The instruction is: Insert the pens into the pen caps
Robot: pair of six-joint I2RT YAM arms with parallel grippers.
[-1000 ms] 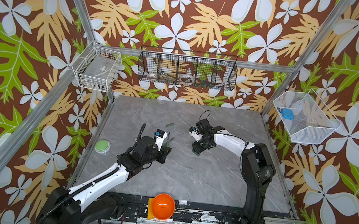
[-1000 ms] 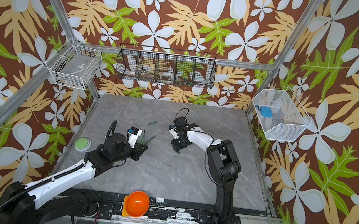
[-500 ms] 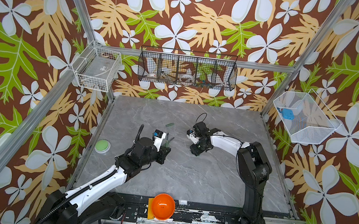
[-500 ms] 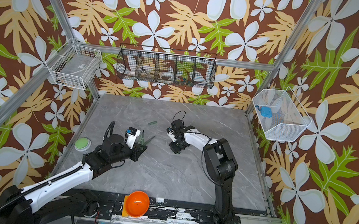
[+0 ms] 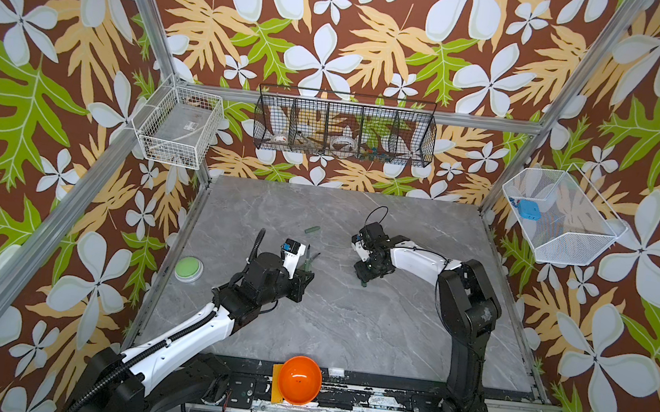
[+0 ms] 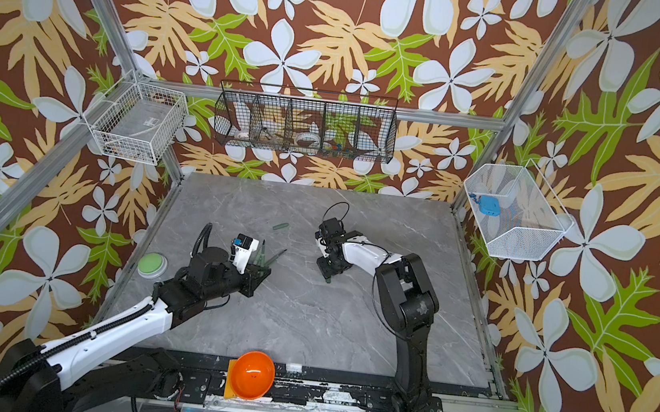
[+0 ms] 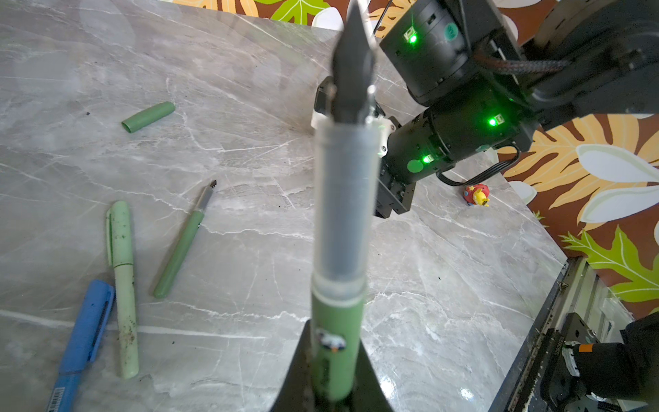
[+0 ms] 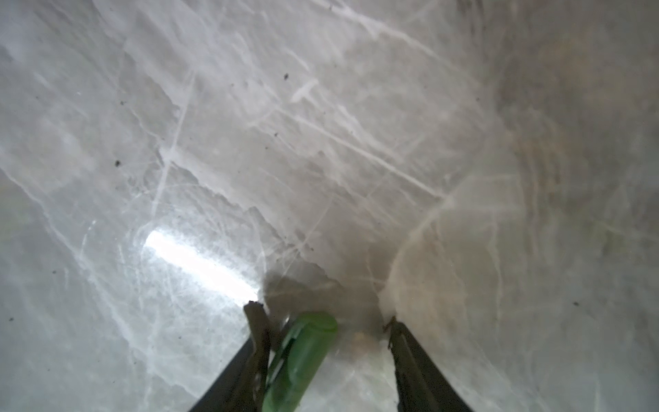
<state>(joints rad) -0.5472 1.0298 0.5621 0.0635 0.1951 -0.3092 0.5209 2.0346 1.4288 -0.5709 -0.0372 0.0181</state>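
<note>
Halfway, we reckon — blue pen [image 7: 85,331] and pale green pen [image 7: 123,285] lie capped just beside the left gripper [image 7: 333,356], which is clamped on a dark green pen [image 7: 342,214], black nib up. Across from it our right gripper [image 8: 322,317] straddles a green cap [image 8: 299,360] — jaws half-open, gripping nothing. Spare pen [image 7: 180,246] and loose cap [image 7: 148,116] lie nearby.

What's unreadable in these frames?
- Right wrist view: green cap blurred, near end cut off by the frame edge; contact with the right gripper unclear.
- Left wrist view: grip of the left gripper on the green pen cut off by the edge; blue pen runs out of frame.
- In a top view: that cap mostly hidden under the right gripper.
</note>
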